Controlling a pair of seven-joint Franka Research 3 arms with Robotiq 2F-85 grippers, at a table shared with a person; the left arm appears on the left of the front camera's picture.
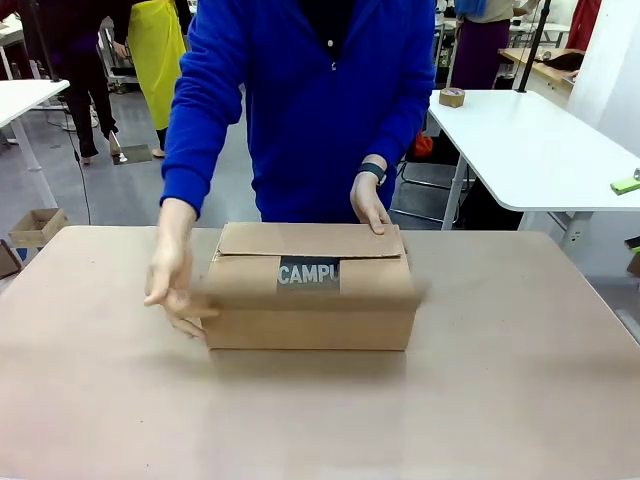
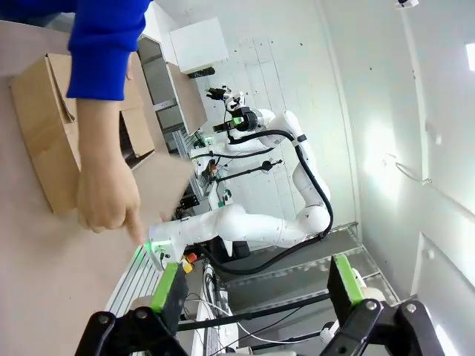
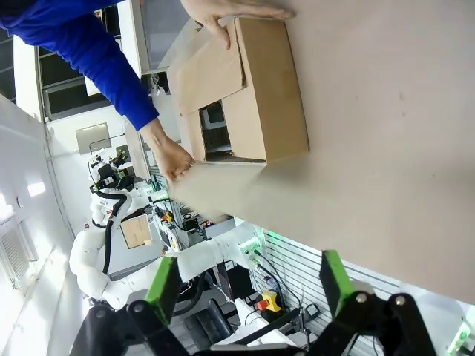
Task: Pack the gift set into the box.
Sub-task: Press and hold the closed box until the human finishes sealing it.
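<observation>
The box stands in the middle of the brown table, a large plain cardboard carton. Its top flaps are partly folded over, and the gift set, black with white letters "CAMPU", shows through the gap between them. A person in a blue top leans over it, one hand pressing the rear flap and the other hand, blurred, at the box's left end. My left gripper hangs open and empty, away from the box. My right gripper is likewise open and empty, well short of the box.
Bare brown table lies all around the carton. A white table with a roll of tape stands at the back right. A much smaller brown carton sits on the floor at the left.
</observation>
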